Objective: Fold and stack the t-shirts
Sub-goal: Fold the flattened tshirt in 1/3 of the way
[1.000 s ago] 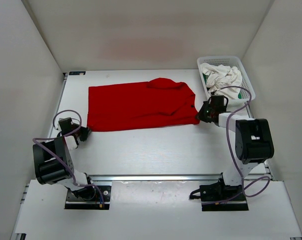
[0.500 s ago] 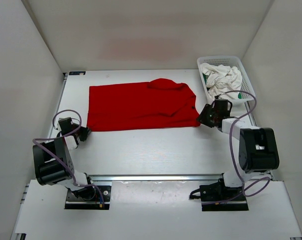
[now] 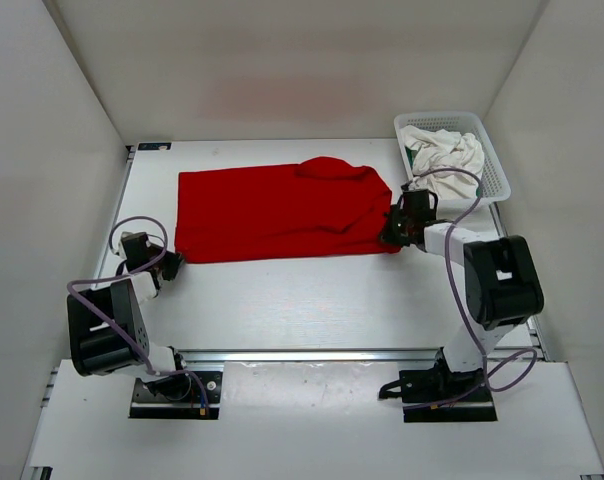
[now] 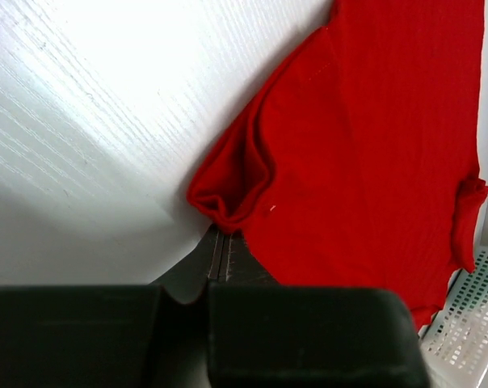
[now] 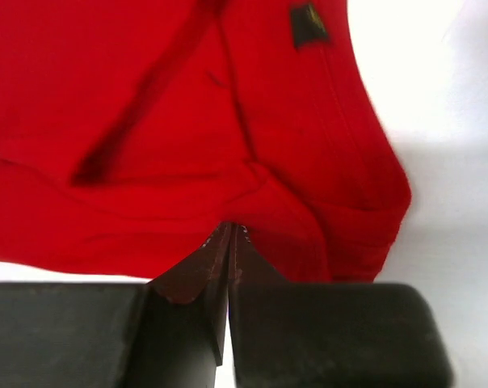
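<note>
The red t-shirt (image 3: 282, 210) lies spread flat across the table's far half, one sleeve bunched at its top right. My left gripper (image 3: 170, 263) is at its near left corner; in the left wrist view the gripper (image 4: 218, 234) is shut, its tips pinching the rolled red corner (image 4: 228, 206). My right gripper (image 3: 390, 233) is at the near right corner; in the right wrist view it (image 5: 232, 230) is shut over the red cloth (image 5: 147, 121). The white t-shirt (image 3: 444, 152) lies crumpled in the basket. A sliver of green (image 3: 414, 158) shows beneath it.
The white mesh basket (image 3: 497, 165) stands at the far right, just behind my right arm; its corner shows in the left wrist view (image 4: 470, 323). White walls enclose the table on three sides. A metal rail (image 3: 312, 353) runs along the near edge.
My right gripper drew a little right off the shirt's edge, then moved left onto the near right corner. The left gripper stayed at the near left corner.
</note>
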### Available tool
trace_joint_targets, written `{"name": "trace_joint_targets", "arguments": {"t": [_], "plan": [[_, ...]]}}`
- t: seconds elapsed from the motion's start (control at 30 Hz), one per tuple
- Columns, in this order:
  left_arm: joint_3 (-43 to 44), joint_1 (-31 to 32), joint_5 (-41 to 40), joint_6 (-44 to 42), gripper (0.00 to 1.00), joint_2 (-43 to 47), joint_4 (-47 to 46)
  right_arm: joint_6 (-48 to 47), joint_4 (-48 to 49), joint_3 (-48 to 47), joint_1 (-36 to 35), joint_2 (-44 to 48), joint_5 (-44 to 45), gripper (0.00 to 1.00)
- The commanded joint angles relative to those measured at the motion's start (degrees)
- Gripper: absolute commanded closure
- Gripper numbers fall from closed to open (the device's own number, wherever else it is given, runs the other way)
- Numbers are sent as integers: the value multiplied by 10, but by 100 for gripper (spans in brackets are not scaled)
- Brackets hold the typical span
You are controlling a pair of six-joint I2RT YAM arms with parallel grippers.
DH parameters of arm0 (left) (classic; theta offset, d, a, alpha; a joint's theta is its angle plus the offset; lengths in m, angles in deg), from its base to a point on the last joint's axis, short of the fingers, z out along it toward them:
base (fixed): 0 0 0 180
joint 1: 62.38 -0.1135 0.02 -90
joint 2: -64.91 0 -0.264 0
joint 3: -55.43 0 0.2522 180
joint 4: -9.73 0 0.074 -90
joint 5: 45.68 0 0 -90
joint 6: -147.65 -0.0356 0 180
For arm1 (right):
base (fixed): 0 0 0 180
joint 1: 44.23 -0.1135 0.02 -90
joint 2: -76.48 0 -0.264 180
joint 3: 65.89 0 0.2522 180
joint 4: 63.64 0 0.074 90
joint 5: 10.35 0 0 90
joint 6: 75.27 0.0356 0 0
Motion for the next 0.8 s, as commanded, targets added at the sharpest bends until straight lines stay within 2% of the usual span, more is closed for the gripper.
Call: {"name": "trace_joint_targets", "arguments": {"t": [0.0,0.1,0.27,0.37,0.5,0.63,0.7,0.73,0.77], "plan": [[0,-7,6,-3,100,-2,3,-7,-17,-11,8,-22,-18,100],[-9,-32,35,13,100,-13,-2,8,-25,22,13,-22,-4,100],[-30,-61,53,0,100,-1,28,62,-9,161,22,49,-12,100],[-52,-68,52,-20,100,48,64,71,-7,259,20,125,-42,100],[-77,-82,47,-60,100,112,137,91,-24,338,15,232,-61,99],[-102,-104,59,-104,100,205,196,102,-83,347,-7,335,-47,100],[-82,-77,43,-119,100,239,238,101,-118,335,-11,389,-44,100],[-73,-50,37,-129,95,264,245,98,-131,328,-10,413,-38,100],[-68,-40,26,-132,81,266,253,92,-138,321,-7,419,-39,100]]}}
